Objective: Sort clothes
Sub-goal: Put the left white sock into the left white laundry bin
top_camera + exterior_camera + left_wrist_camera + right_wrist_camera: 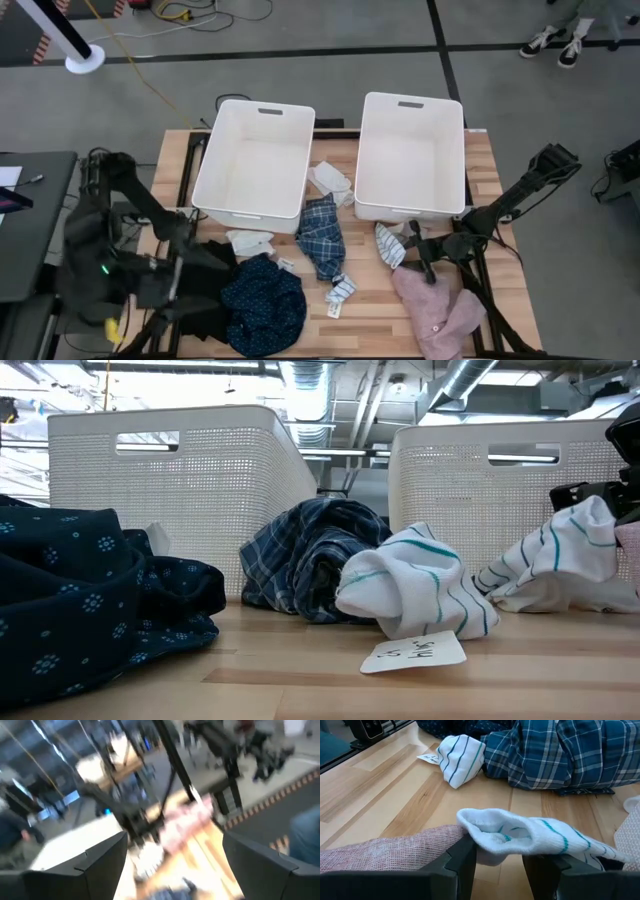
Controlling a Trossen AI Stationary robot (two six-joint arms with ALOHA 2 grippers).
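At the lower right of the high view the right gripper [497, 862] has its fingers partly open at a striped sock [535, 837] just above the wooden surface [375, 315], while the left gripper [172, 865], at lower left, stands wide open and empty.

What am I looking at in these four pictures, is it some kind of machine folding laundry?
It is a robot with two dark arms at a wooden table, sorting clothes rather than folding. One picture looks down from above, one looks level across the tabletop, and two come from cameras on the wrists. Two empty white tubs stand at the back. In front lie a navy dotted garment, a plaid one, a pink one and striped socks. The right hand is partly open at a striped sock beside the pink garment. The left hand is open and holds nothing.
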